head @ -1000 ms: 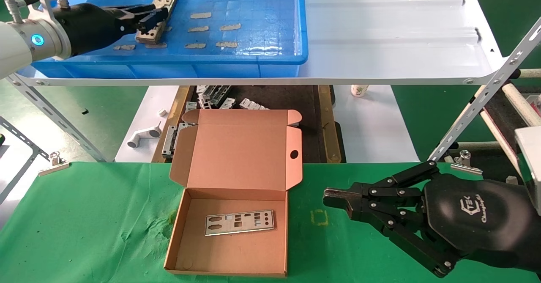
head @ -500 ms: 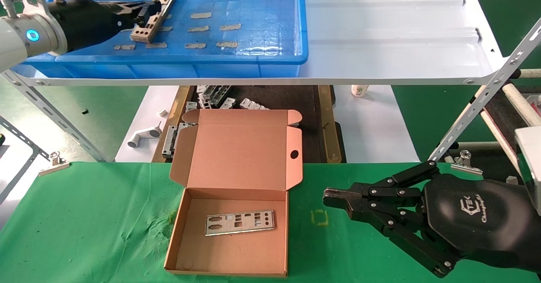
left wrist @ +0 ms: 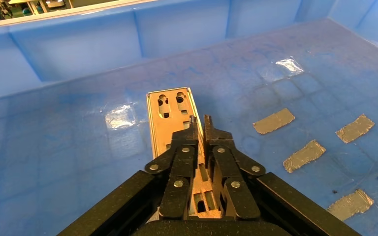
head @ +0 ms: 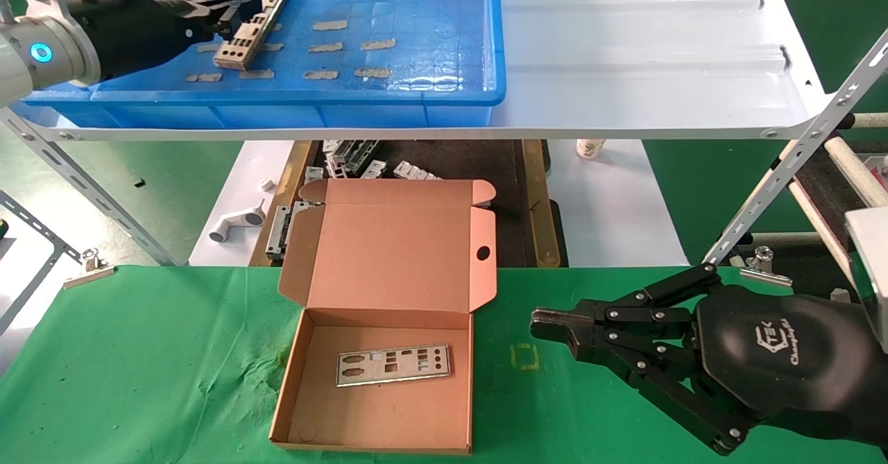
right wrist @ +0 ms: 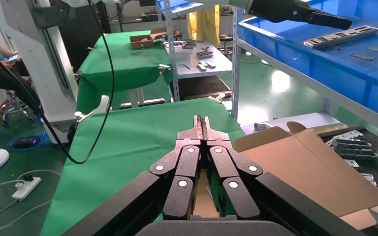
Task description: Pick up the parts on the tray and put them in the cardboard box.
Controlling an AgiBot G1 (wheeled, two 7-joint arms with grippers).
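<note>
You are looking at one part (head: 250, 26) lying slantwise on the grid floor of the blue tray (head: 388, 93), among tan tape patches (head: 329, 26); a second part (head: 393, 364) is lying flat in the open cardboard box (head: 381, 415). The tray is sitting on a white corrugated sheet (head: 645, 48) forming a raised shelf; the box is resting on a green cloth (head: 139, 374) below. Your left gripper (head: 229, 23) is reaching into the tray; the left wrist view is showing its fingers (left wrist: 208, 132) together over the part (left wrist: 171, 110), with no plate between them. Your right gripper (head: 544, 325) is hovering over the cloth beside the box, fingers pressed together and empty; only its wrist view is showing a seated person (right wrist: 2, 69) and further green-covered tables (right wrist: 128, 61) in the room behind.
</note>
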